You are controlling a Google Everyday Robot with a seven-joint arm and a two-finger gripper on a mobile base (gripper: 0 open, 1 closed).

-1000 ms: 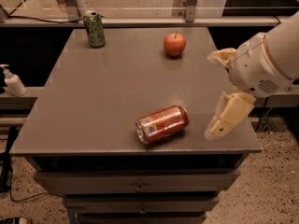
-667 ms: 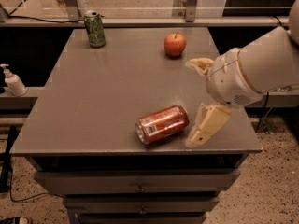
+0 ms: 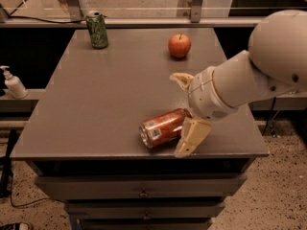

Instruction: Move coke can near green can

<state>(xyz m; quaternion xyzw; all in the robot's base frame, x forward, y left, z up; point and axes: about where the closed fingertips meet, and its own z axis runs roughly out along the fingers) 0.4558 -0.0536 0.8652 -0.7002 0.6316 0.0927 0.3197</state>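
The coke can (image 3: 162, 127) lies on its side near the front edge of the grey table (image 3: 110, 95), silver end and white label panel facing front-left. The green can (image 3: 97, 29) stands upright at the table's far left corner. My gripper (image 3: 183, 114) is open, one finger (image 3: 191, 136) at the can's front right and the other finger (image 3: 181, 80) behind it, straddling the can's right end. The can rests on the table, not lifted.
A red apple (image 3: 179, 45) sits at the back middle-right of the table. A soap dispenser bottle (image 3: 13, 83) stands on a ledge left of the table. Drawers (image 3: 144, 193) are below the tabletop. A rail runs behind the table.
My arm has moved left toward the coke can; the fingers now flank its right end. The cans and apple have not moved.
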